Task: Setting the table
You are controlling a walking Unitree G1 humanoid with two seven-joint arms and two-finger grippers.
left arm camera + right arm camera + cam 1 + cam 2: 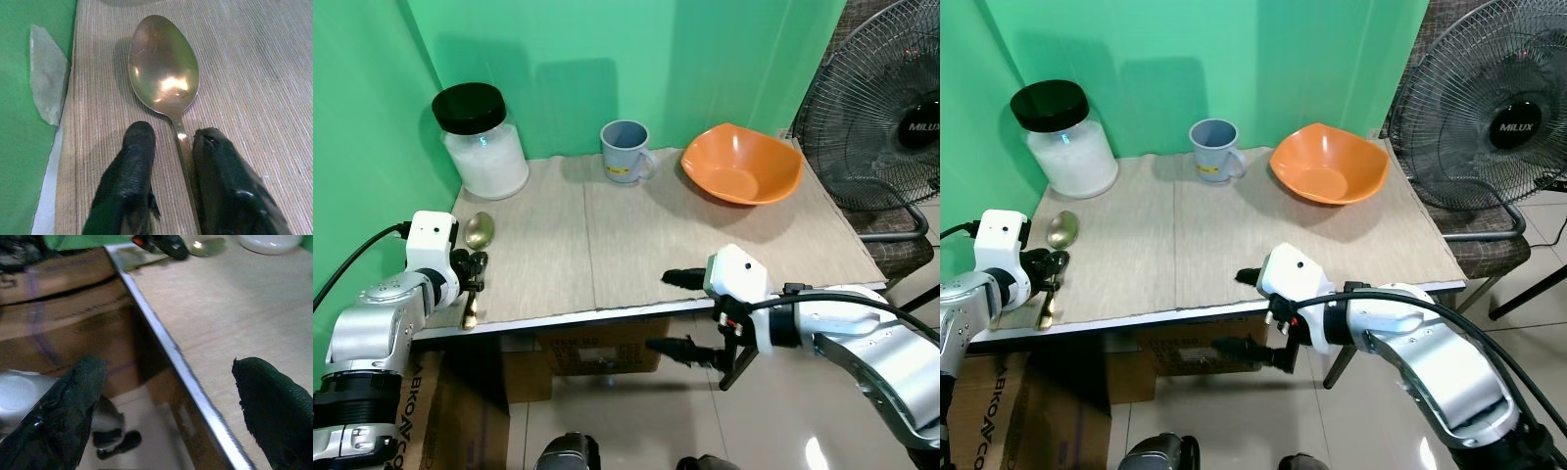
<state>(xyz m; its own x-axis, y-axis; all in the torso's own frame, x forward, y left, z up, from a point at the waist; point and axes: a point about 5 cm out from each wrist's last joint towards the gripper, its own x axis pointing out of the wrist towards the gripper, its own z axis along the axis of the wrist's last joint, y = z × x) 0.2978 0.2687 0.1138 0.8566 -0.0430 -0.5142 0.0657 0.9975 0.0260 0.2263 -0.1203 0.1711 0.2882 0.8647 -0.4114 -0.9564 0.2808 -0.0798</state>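
Where the surface [636,245] meets its left front corner, a gold spoon [478,233] lies flat, bowl toward the back. The left gripper [171,147] rests over its handle, fingers [138,147] slightly parted on either side; whether they grip it cannot be told. The right gripper [671,311] straddles the front edge, fingers wide apart and empty. Behind stand a jar [481,142], a mug [626,152] and an orange bowl [742,164].

Spoon [164,73]: polished brass-toned metal, glossy, faintly scratched. Bench [636,245] covering: matt beige woven material with fine ribbing; front edge trimmed in bright metal strip. Orange bowl [742,163] and grey mug [625,152] look smooth, likely plastic; left tool [168,181] fingers are matt black and textured.
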